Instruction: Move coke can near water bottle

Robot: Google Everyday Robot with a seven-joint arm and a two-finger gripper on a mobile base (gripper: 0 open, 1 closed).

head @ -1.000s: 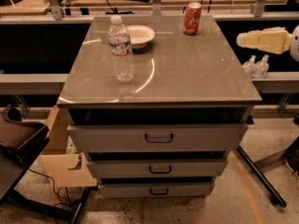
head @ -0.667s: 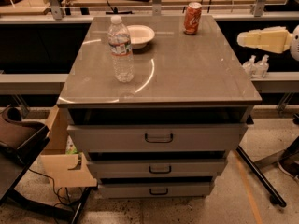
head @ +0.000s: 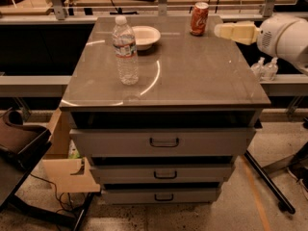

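Observation:
The coke can (head: 199, 18), red-orange with white lettering and a silver top, stands upright at the far right of the grey cabinet top (head: 192, 76). The water bottle (head: 125, 52), clear and ribbed with a white cap and a label band, stands upright at the left middle of the top. My gripper (head: 218, 31), cream-coloured on a white arm (head: 285, 36), reaches in from the right. It sits just right of the can, a little higher than its top, with a small gap between them.
A white bowl (head: 145, 35) sits just behind and right of the bottle. The cabinet has three shut drawers (head: 163, 142) with dark handles. A rail with cables runs behind the top. Two small bottles (head: 264, 68) stand on a ledge to the right. A chair (head: 19, 138) is at the lower left.
My gripper has moved left from beyond the cabinet's right edge to over the top, close beside the coke can. The can, bottle and bowl have not moved.

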